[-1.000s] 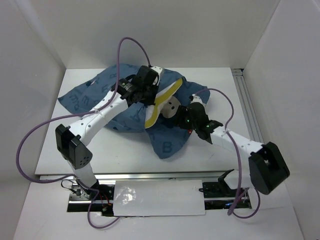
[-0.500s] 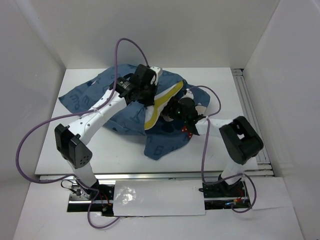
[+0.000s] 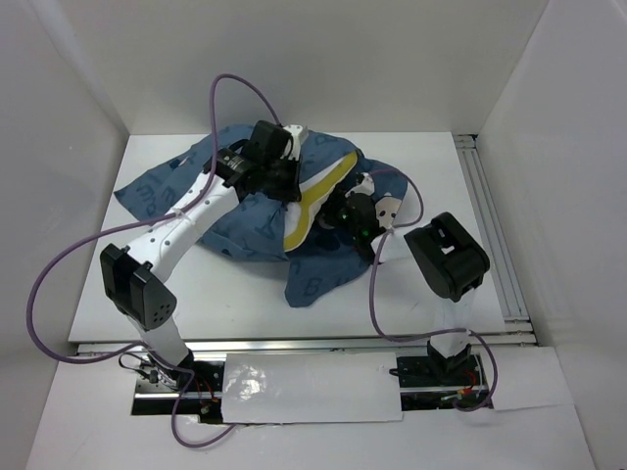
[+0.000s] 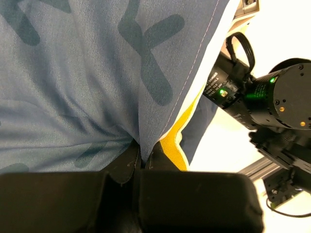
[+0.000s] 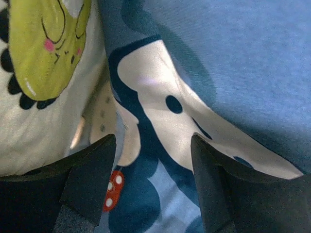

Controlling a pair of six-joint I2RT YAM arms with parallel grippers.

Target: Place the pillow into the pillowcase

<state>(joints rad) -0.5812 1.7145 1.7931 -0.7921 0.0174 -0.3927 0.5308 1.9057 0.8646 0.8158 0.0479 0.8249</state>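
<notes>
The dusty-blue pillowcase [image 3: 186, 196] lies crumpled across the back of the table. The white pillow's yellow band [image 3: 309, 201] sticks out of its folds in the middle. My left gripper [image 3: 279, 184] is shut on a fold of the pillowcase [image 4: 97, 87] right beside the yellow band [image 4: 172, 141]. My right gripper [image 3: 353, 211] is open, its fingers [image 5: 90, 179] spread just above the mouse-face print [image 5: 165, 102] with red dotted bow [image 5: 112, 191]. White fabric with a yellow-green cartoon face [image 5: 43, 48] lies at the left of the right wrist view. Most of the pillow is hidden.
White enclosure walls stand on three sides. A metal rail [image 3: 490, 225] runs along the table's right edge. The right arm's folded elbow [image 3: 446, 255] stands near the front right, and the arm's wrist shows in the left wrist view [image 4: 272, 97]. Purple cables loop above both arms.
The right arm has folded back and its gripper has moved left onto the pillowcase beside the pillow. The left gripper has turned slightly. The front flap has drawn left.
</notes>
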